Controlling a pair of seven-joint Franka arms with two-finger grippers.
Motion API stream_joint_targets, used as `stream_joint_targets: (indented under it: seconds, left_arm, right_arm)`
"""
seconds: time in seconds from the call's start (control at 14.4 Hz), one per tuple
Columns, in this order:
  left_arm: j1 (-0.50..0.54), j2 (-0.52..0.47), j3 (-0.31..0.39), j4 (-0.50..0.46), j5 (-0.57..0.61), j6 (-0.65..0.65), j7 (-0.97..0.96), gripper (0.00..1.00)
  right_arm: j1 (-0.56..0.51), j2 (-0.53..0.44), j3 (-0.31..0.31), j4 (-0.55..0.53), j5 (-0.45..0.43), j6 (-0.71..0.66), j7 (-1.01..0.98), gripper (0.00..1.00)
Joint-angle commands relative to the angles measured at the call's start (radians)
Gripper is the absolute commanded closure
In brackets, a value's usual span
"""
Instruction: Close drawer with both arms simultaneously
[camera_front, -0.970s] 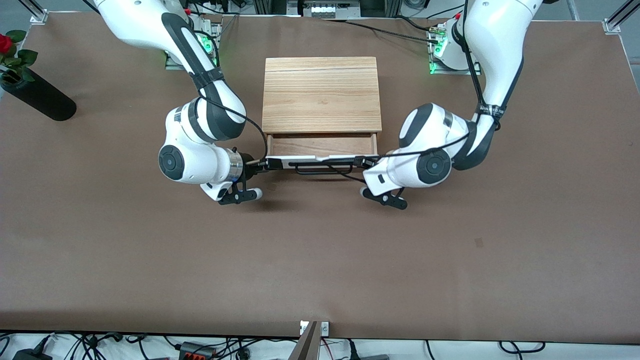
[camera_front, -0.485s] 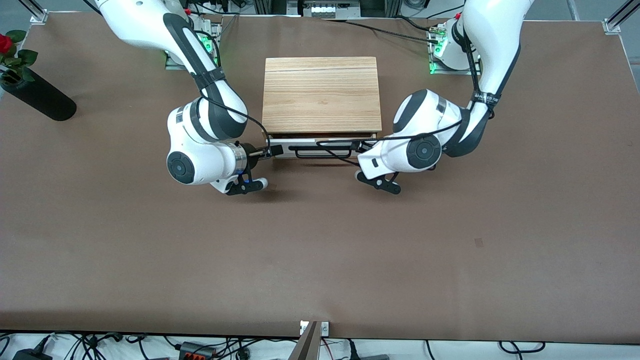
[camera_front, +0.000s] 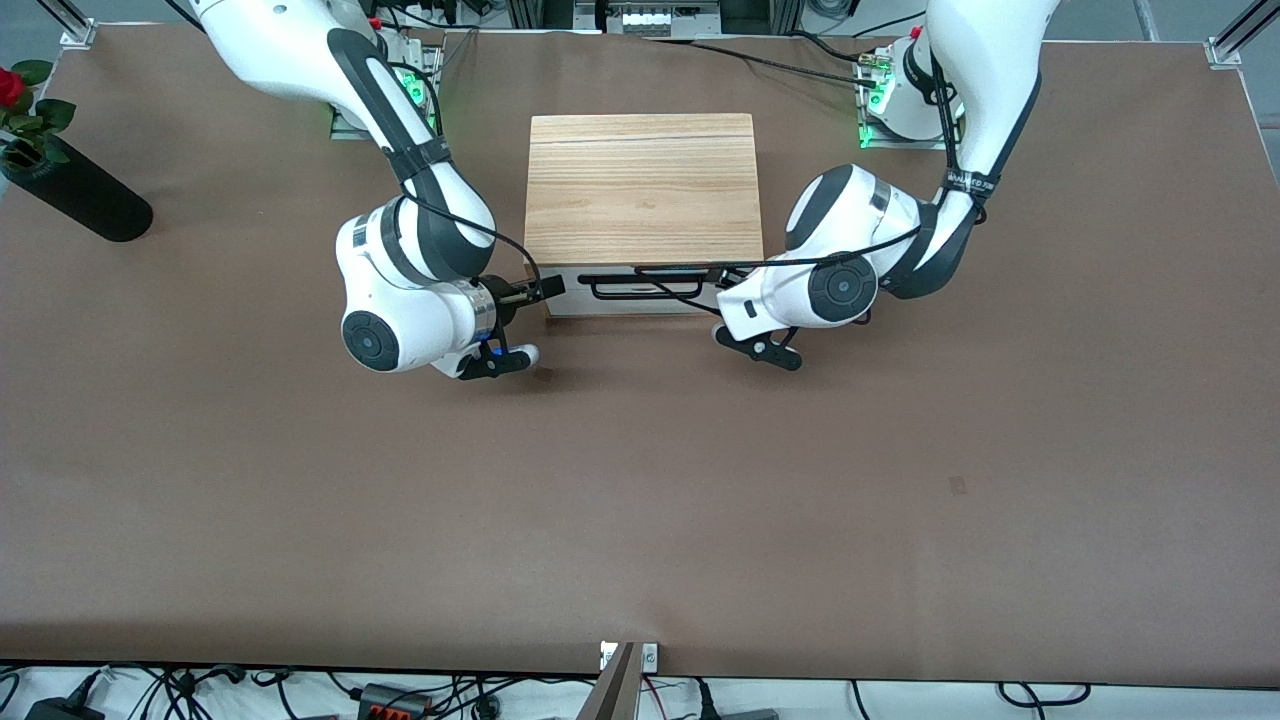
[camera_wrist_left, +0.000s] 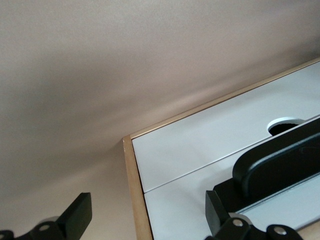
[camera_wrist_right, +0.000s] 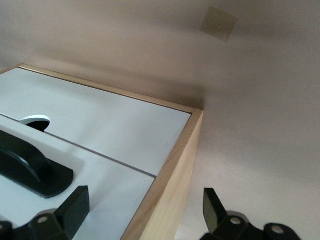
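At the right arm's end of the counter (camera_front: 300, 500) we see a black vase (camera_front: 75, 195) holding a red rose (camera_front: 10, 85); we can read no writing or brand on anything in view. Moving along, our right gripper (camera_front: 530, 291) sits at the cabinet's (camera_front: 642, 185) front corner, fingers (camera_wrist_right: 72, 207) spread, one on either side of the wooden corner edge, clasping nothing. In the middle, the drawer (camera_front: 625, 300) is pushed flush into the light-wood cabinet, its white front panel and black bar handle (camera_front: 640, 288) facing the front camera. A second ago it stood pulled out with its wooden inside showing; half a second ago only a sliver remained. Our left gripper (camera_front: 722, 283) is at the other front corner, fingers (camera_wrist_left: 75, 215) likewise apart, astride the edge. Both arms have come in toward the cabinet with the drawer.
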Motion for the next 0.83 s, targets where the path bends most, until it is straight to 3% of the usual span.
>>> stream_joint_targets:
  seconds: [0.0,0.49,0.62,0.76]
  left_arm:
    - [-0.003,-0.042,0.004,-0.040,-0.018,0.002,0.016,0.00]
    - [0.072,-0.034,0.011,0.049,-0.010,-0.004,0.013,0.00]
    - [0.123,-0.035,0.013,0.094,-0.007,-0.013,0.010,0.00]
    - [0.161,-0.043,0.020,0.133,-0.002,-0.063,0.014,0.00]
  right_arm:
    - [-0.009,0.002,0.005,-0.009,0.007,-0.051,-0.002,0.00]
    - [-0.014,-0.018,-0.016,0.054,-0.021,-0.050,-0.001,0.00]
    - [-0.014,-0.050,-0.045,0.095,-0.071,-0.050,-0.004,0.00]
    - [-0.016,-0.075,-0.060,0.160,-0.204,-0.051,-0.007,0.00]
